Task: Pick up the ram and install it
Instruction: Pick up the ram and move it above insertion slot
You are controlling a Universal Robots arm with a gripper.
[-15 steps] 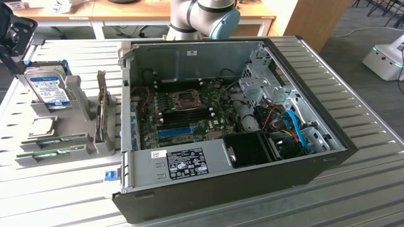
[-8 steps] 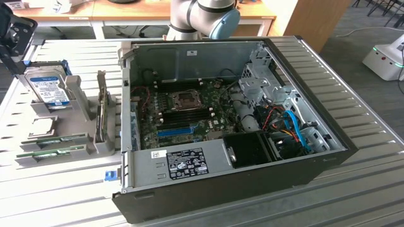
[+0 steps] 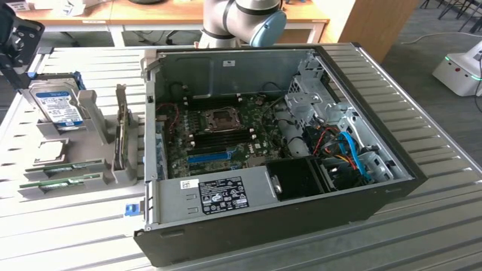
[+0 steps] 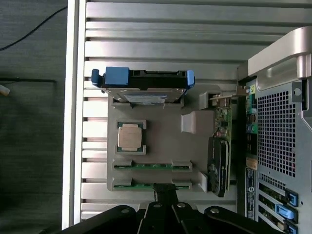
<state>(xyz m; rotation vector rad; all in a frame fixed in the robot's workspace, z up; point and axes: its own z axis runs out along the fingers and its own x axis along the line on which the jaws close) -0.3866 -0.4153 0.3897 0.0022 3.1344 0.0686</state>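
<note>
Ram here comes as two alike sticks: thin, flat, green circuit-board strips with small dark chips. The inner ram stick and the outer ram stick sit side by side in parallel slots of a matte grey plastic holder, toward the exterior view's lower left. The inner one lies next to the processor, a single square chip with a dull silver lid. The outer one lies at the holder's edge.

One hard drive, silver with a blue label and blue plastic rails, stands upright at the holder's far end. One expansion card stands on edge along the holder's side nearest the case.

One black computer case lies open on its side in the middle of the exterior view. It shows a green motherboard with a long blue slot, a boxy silver power supply and blue cables. Everything rests on a ribbed, pale metal tabletop. The arm, smooth grey with a light blue cap, rises at the top centre.

The claw is dark and angular, and its fingers are pressed together with nothing between them. In the wrist view its tip overlaps the middle of the outer ram stick; whether it touches cannot be told.
</note>
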